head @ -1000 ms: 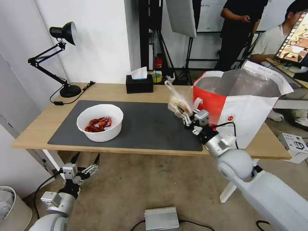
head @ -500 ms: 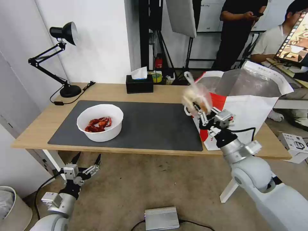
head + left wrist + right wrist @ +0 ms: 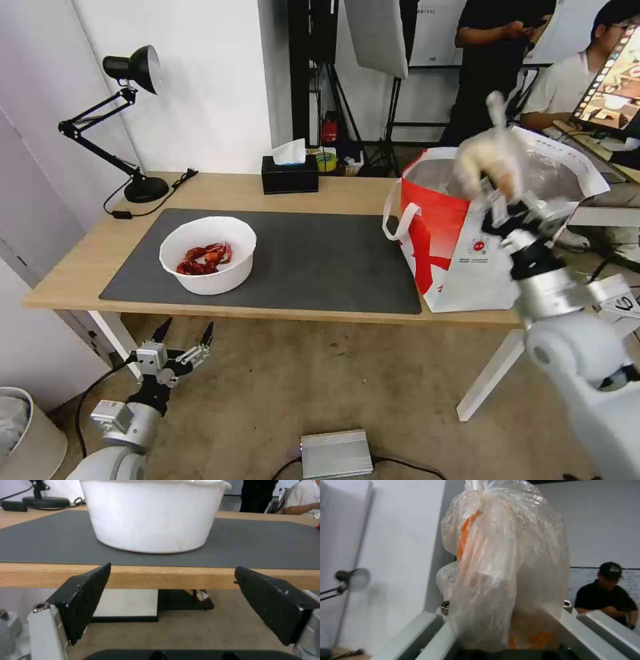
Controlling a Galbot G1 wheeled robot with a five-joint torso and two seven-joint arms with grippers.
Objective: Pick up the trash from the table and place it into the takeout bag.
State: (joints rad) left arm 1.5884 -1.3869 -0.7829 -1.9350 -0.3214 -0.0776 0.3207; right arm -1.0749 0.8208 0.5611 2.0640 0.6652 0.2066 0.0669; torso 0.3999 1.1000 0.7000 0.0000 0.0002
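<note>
Right gripper is clamping the knotted bag, knot up, over the near rim of the takeout bag; opening lying just beyond and below. Left gripper is hanging spread apart below the table edge, nearer the bowl.

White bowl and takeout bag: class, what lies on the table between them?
Only bare dark mat between the white bowl and the takeout bag, head view.
</note>
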